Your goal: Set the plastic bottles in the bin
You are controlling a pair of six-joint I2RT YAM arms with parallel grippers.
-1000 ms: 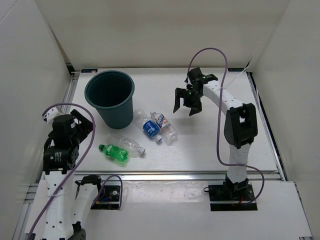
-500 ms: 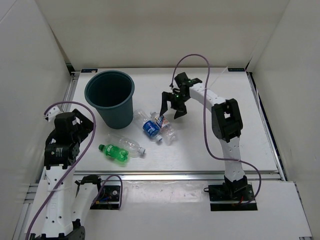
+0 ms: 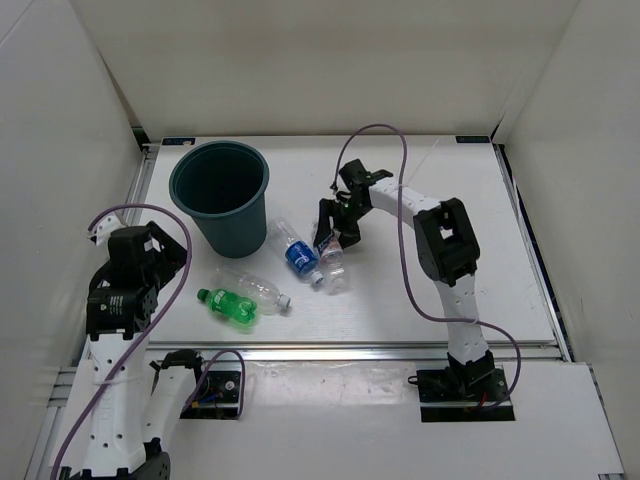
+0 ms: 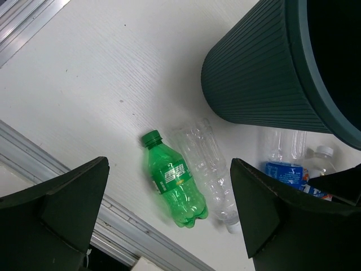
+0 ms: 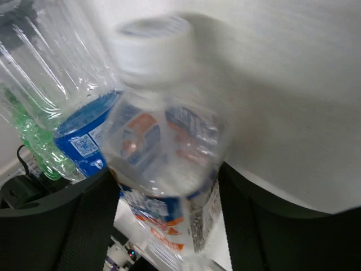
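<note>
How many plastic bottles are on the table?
4. Green bottle and clear bottle lie side by side near the front; blue-labelled bottle by the bin; red-labelled bottle straddled by the right gripper. Bin looks empty.

A lab test cell: white enclosure walls (image 3: 300,60) around a bench (image 3: 420,300).
</note>
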